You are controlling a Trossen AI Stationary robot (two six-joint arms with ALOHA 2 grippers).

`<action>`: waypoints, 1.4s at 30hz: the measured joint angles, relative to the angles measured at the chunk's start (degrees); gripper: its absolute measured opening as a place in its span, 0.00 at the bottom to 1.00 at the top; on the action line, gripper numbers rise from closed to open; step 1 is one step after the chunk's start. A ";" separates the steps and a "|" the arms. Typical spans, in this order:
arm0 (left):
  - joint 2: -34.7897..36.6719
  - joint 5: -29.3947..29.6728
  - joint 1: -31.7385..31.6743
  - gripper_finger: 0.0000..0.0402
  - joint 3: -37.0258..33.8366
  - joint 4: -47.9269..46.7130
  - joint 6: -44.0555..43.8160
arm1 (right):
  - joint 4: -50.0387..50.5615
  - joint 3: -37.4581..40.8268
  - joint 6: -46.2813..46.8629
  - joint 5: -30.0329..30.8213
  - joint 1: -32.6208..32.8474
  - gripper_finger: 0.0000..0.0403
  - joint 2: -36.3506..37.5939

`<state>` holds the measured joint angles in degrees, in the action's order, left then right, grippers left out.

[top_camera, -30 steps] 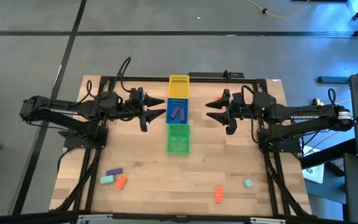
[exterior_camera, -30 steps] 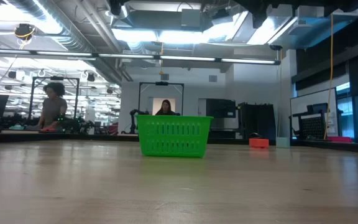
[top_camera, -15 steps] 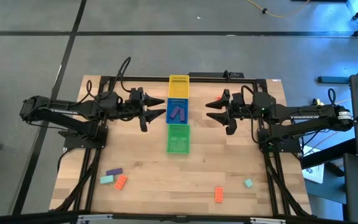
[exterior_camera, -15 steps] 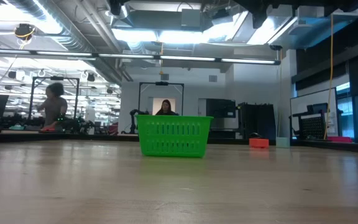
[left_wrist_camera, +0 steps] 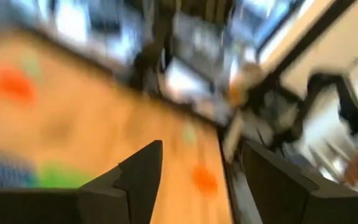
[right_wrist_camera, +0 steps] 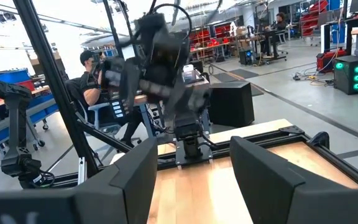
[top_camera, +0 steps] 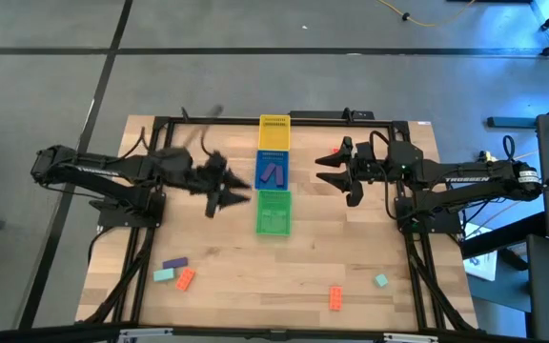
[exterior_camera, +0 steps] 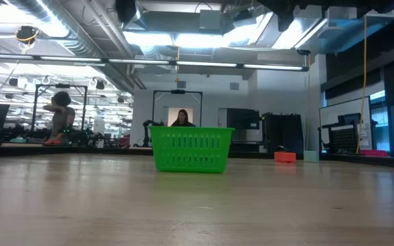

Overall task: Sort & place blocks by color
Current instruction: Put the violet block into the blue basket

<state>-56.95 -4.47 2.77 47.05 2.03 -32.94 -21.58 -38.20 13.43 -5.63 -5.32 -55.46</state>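
Beside the blue tray (top_camera: 273, 172), two purple blocks (top_camera: 273, 173) already inside it, both grippers, left (top_camera: 237, 198) and right (top_camera: 324, 169), hang with jaws released and empty. At least seven blocks (top_camera: 181, 277) remain on the counter (top_camera: 227, 267), well apart from that tray.

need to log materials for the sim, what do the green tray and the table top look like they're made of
Green tray: looks like moulded plastic, an even bright green with slotted walls and a thick rim, slightly glossy. Table top: looks like wood, pale planks with visible grain and seams, matte to satin; whether solid or laminate cannot be told.
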 joint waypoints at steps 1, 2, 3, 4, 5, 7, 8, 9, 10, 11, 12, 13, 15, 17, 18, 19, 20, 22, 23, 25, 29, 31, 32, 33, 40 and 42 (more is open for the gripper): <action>0.00 -0.90 1.18 0.53 -0.02 -3.84 -2.57 | 0.00 0.00 -0.02 0.00 0.00 0.51 0.00; 0.00 -1.08 2.67 0.53 -0.02 -8.26 -5.11 | 0.00 0.00 0.00 0.00 0.00 0.51 0.00; 0.00 -0.91 4.32 0.53 0.00 -12.70 -7.55 | 0.00 0.00 0.00 0.00 0.00 0.51 0.00; -0.02 -0.48 6.23 0.53 0.00 -17.18 -9.75 | 0.00 0.00 0.00 0.00 0.00 0.51 0.00; -0.02 -0.04 8.29 0.53 -0.02 -21.64 -11.85 | 0.00 0.00 0.00 0.00 0.00 0.51 0.00; -0.08 1.50 12.80 0.53 -0.02 -29.81 -15.59 | 0.00 0.00 0.00 0.00 0.00 0.51 0.00; -0.40 2.82 15.28 0.53 -0.02 -33.29 -17.45 | 0.02 0.00 0.00 0.00 0.00 0.51 0.00; -0.88 4.37 17.66 0.53 -0.01 -36.05 -19.35 | 0.02 0.00 0.00 0.00 0.00 0.51 0.00; -1.30 5.97 20.11 0.53 -0.05 -38.43 -21.05 | 0.02 0.00 0.00 0.00 0.00 0.51 0.00; -1.64 7.63 22.50 0.53 -0.08 -40.40 -22.55 | 0.02 0.00 0.00 0.00 -0.01 0.51 0.00; -2.17 8.92 24.99 0.53 -0.07 -41.33 -23.99 | 0.02 0.00 0.00 0.00 -0.02 0.51 0.00; -2.83 9.79 27.31 0.53 -0.07 -41.69 -25.06 | 0.02 0.00 0.00 0.00 0.00 0.51 -0.02; -4.33 9.97 31.58 0.53 -0.07 -42.55 -25.49 | 0.06 0.00 0.00 0.00 -0.02 0.51 -0.02; -6.68 9.99 35.36 0.53 -0.04 -42.29 -25.79 | 0.29 0.00 0.00 0.00 -0.02 0.51 -0.02; -8.03 10.00 36.99 0.53 -0.07 -42.93 -26.28 | 0.31 0.00 0.00 0.02 0.00 0.51 -0.04; -9.37 10.03 38.63 0.53 -0.07 -43.53 -26.81 | 0.31 0.00 0.00 0.00 -0.02 0.51 -0.04; -10.82 9.93 40.16 0.53 -0.07 -43.78 -26.98 | 0.37 0.00 0.00 0.02 0.00 0.51 -0.04; -13.55 9.85 42.91 0.53 -0.07 -44.40 -26.99 | 0.48 0.00 0.00 0.00 -0.01 0.51 -0.04; -14.96 9.93 44.10 0.53 -0.07 -44.69 -26.96 | 0.48 0.00 0.01 0.01 0.00 0.51 -0.04; -17.72 10.46 45.67 0.53 -0.07 -45.21 -26.96 | 0.48 0.00 0.47 0.02 0.00 0.51 -0.02; -22.30 11.61 46.41 0.53 -0.07 -47.05 -26.98 | 0.49 0.00 1.49 0.01 -0.02 0.51 -0.03; -23.92 11.67 46.40 0.53 -0.07 -47.98 -27.05 | 0.63 0.00 1.49 0.01 0.00 0.51 -0.04; -24.54 11.62 46.40 0.53 -0.07 -48.27 -27.05 | 0.70 0.00 1.49 0.02 0.00 0.51 -0.04; -25.01 11.36 46.40 0.53 -0.07 -48.51 -27.05 | 0.70 0.00 1.49 0.02 -0.02 0.51 -0.02; -24.53 8.09 46.88 0.53 -3.76 -47.54 -31.53 | 0.70 0.00 1.49 0.00 0.00 0.51 -0.04; -23.62 7.82 47.42 0.53 -5.00 -45.78 -31.44 | 0.70 0.00 1.51 0.02 -0.01 0.51 -0.04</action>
<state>-80.57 3.35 50.19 42.04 -43.75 -64.38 -20.88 -38.20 14.94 -5.61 -5.33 -55.50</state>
